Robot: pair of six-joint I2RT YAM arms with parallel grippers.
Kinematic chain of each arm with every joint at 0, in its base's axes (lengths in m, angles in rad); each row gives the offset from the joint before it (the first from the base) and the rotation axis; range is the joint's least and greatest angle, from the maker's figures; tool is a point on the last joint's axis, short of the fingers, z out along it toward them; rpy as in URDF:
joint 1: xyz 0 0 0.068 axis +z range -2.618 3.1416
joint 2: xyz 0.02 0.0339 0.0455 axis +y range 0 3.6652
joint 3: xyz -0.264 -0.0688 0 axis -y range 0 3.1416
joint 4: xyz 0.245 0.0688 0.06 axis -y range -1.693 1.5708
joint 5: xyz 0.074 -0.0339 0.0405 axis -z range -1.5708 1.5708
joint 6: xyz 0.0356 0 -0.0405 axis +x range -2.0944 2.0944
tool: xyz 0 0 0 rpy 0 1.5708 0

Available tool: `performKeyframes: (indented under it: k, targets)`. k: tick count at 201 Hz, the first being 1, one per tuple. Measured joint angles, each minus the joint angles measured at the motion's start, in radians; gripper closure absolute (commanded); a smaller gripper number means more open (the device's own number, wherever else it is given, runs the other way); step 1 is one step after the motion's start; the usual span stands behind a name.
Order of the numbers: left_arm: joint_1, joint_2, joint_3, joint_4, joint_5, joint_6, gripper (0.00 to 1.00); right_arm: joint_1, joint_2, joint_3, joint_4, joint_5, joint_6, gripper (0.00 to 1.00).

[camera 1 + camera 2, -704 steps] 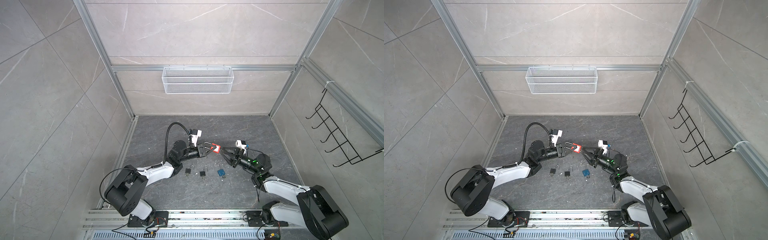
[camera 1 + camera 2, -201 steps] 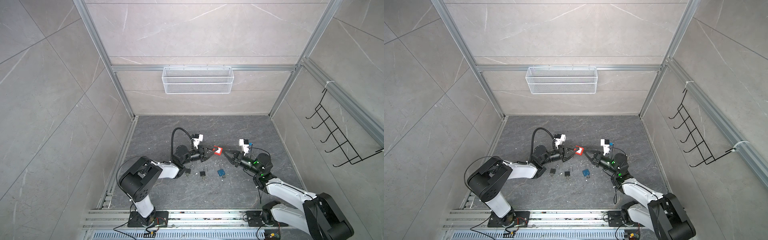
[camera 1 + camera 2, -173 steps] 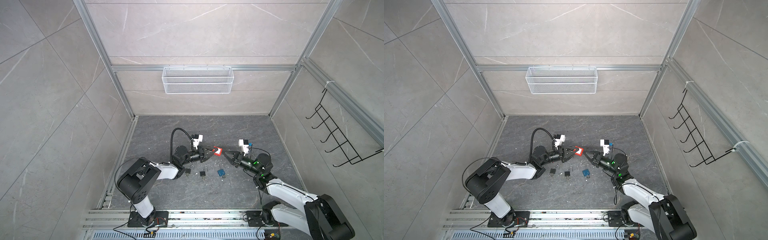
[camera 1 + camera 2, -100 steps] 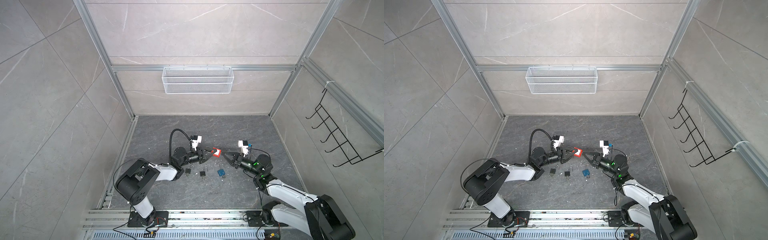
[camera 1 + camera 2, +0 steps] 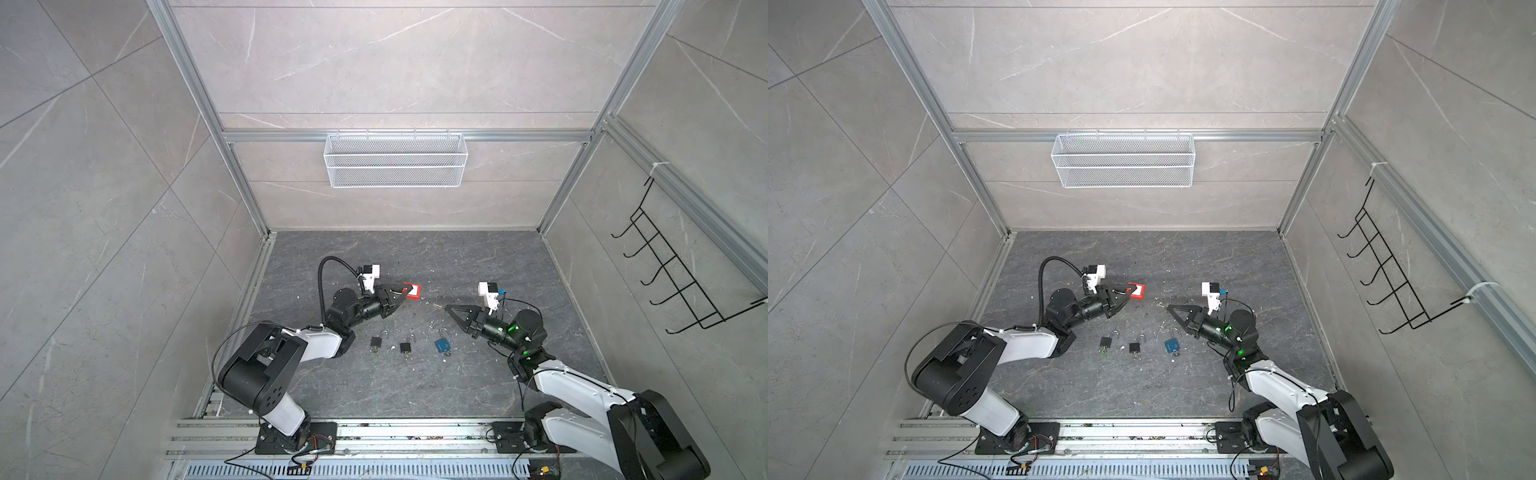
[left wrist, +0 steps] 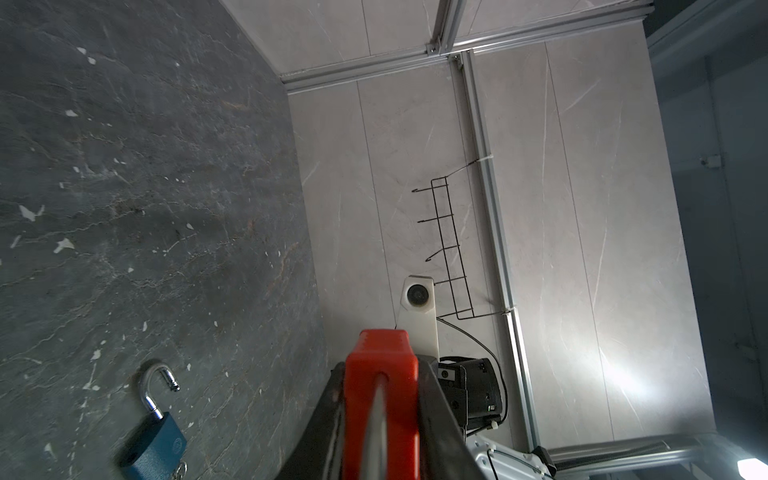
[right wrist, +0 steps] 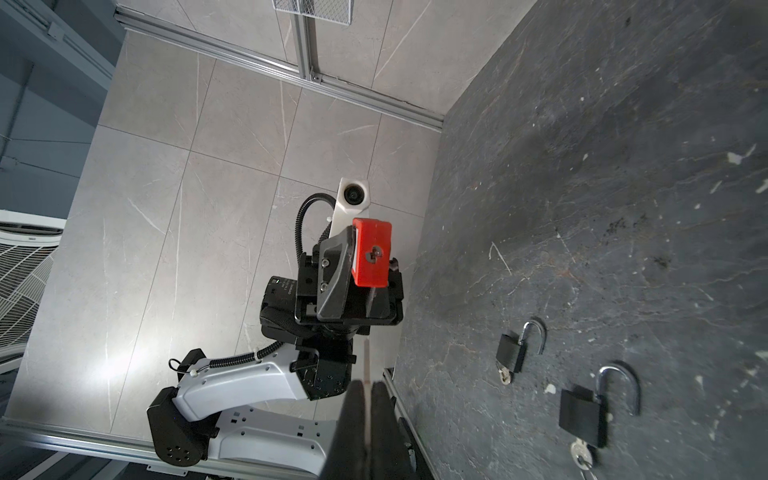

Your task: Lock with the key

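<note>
- Now, in both top views a white wire basket (image 5: 395, 166) hangs on the back wall rail, well apart from everything on the worktop (image 5: 457, 257).
- There the left claw (image 5: 402, 291) is clamped on the red padlock (image 5: 412, 291), held up off the worktop. The lock's long axis runs on from the claw, with its free end aimed at the right claw (image 5: 448, 308), which is pinched closed and apart from it.
- Between the arms a black padlock (image 5: 376, 341), a second black padlock (image 5: 405, 347) and a blue padlock (image 5: 442, 344) lie flat in a row (shackles all sprung open).
- In the left wrist view the red padlock (image 6: 380, 395) sits between both fingers (image 6: 324, 415), pointing away from the camera. The blue padlock (image 6: 153, 440) lies on the worktop.
- In the right wrist view the red padlock's keyway (image 7: 375, 253) faces the camera. A thin pale sliver (image 7: 365, 361) shows at the closed fingertips, too slim to name.
</note>
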Motion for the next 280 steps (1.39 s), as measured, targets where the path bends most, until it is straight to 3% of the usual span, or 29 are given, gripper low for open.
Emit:
performKeyframes:
  k: [41,84,113,150,192,220,280]
  targets:
    - [-0.017,-0.174,0.079,-0.436,-0.05,0.251,1.0,-0.061,-0.076,-0.005,-0.094,0.002,-0.019,1.0]
    - [-0.042,-0.242,0.264,-0.904,-0.117,0.555,1.0,-0.092,-0.238,-0.004,-0.407,0.08,-0.165,1.0]
    - [-0.075,-0.226,0.328,-1.065,-0.136,0.691,1.0,-0.124,-0.318,0.011,-0.611,0.137,-0.264,1.0]
    - [-0.148,-0.095,0.409,-1.151,-0.122,0.782,1.0,-0.21,-0.332,0.01,-0.741,0.169,-0.319,1.0]
    - [-0.197,0.087,0.535,-1.199,-0.057,0.835,1.0,-0.351,-0.38,-0.101,-0.702,0.183,-0.312,1.0]
    - [-0.219,0.212,0.645,-1.229,0.006,0.869,1.0,-0.417,-0.333,-0.154,-0.605,0.177,-0.29,1.0]
    - [-0.246,0.429,0.816,-1.287,0.097,0.907,1.0,-0.489,0.095,-0.227,-0.1,0.115,-0.196,1.0]
